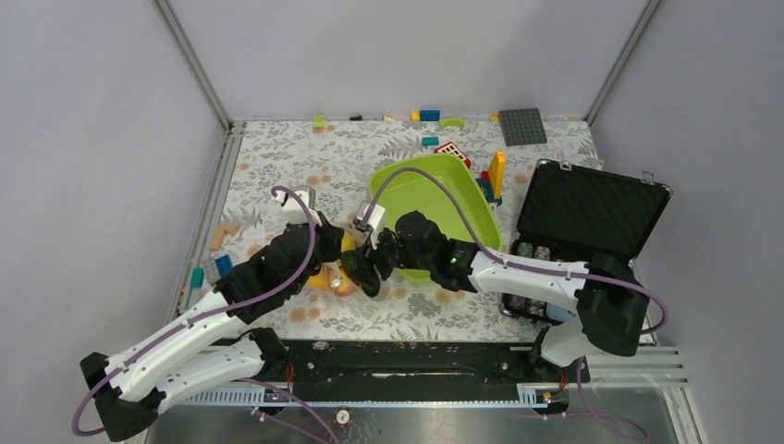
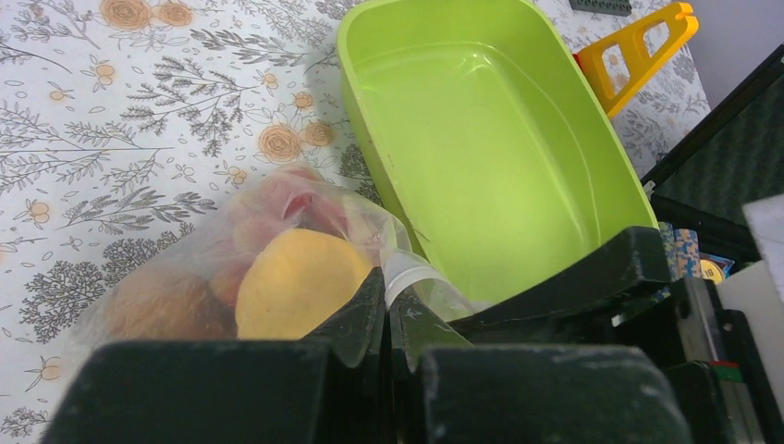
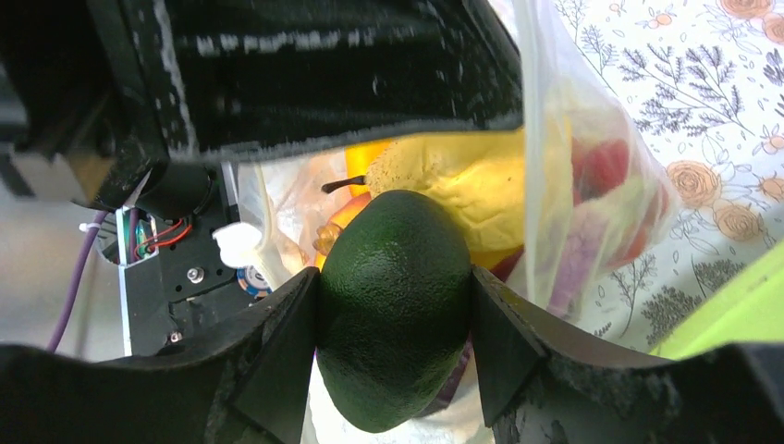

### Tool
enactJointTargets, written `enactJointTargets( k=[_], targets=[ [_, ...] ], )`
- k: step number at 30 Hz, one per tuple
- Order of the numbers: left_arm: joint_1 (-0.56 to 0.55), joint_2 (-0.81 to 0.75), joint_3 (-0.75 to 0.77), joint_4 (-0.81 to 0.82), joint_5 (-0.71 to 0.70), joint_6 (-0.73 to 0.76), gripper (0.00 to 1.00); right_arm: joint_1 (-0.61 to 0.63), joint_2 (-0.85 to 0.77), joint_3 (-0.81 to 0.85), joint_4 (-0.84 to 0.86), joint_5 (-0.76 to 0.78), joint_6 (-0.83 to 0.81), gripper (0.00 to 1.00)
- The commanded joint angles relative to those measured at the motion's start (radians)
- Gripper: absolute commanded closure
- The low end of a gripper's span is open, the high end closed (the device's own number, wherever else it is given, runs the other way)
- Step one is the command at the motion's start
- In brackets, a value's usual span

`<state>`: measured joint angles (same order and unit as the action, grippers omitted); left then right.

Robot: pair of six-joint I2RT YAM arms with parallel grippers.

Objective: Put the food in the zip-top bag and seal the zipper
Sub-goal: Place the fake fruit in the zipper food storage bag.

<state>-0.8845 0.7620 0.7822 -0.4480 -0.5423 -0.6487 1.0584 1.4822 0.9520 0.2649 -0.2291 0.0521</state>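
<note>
Zip-top bag (image 2: 176,277), part-filled, lies just beside the lime-green tray (image 2: 388,139). Left gripper (image 2: 386,310): fully closed, pinching its mouth edge. Right gripper (image 3: 396,347): part-open, clamping a dark green fruit (image 3: 388,259) at the mouth. Hazard: flimsy film slipping from the pinch (mouth collapses); released fruit lands outside.

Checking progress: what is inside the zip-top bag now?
A yellow pear, a brown kiwi and red pieces show through the zip-top bag; whatever lies beneath them is covered.
</note>
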Motion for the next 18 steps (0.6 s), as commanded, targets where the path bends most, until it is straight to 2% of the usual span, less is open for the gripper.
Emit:
enactJointTargets(
  k=[1, 3, 10, 15, 18],
  targets=[
    [-0.002, 0.001, 0.011, 0.107, 0.056, 0.014, 1.0, 0.018, 0.039, 0.076, 0.063, 0.003, -0.022, 0.63],
    [-0.003, 0.0, 0.011, 0.109, 0.057, 0.014, 1.0, 0.028, 0.058, 0.08, 0.111, 0.051, -0.008, 0.62],
    [-0.002, -0.005, 0.01, 0.113, 0.07, 0.012, 1.0, 0.043, 0.114, 0.08, 0.23, 0.407, 0.163, 0.59],
    [-0.002, -0.007, 0.009, 0.115, 0.082, 0.012, 1.0, 0.045, 0.133, 0.053, 0.347, 0.477, 0.302, 0.59],
    [-0.002, -0.007, 0.008, 0.118, 0.087, 0.011, 1.0, 0.057, 0.155, 0.072, 0.324, 0.524, 0.325, 0.58]
  ],
)
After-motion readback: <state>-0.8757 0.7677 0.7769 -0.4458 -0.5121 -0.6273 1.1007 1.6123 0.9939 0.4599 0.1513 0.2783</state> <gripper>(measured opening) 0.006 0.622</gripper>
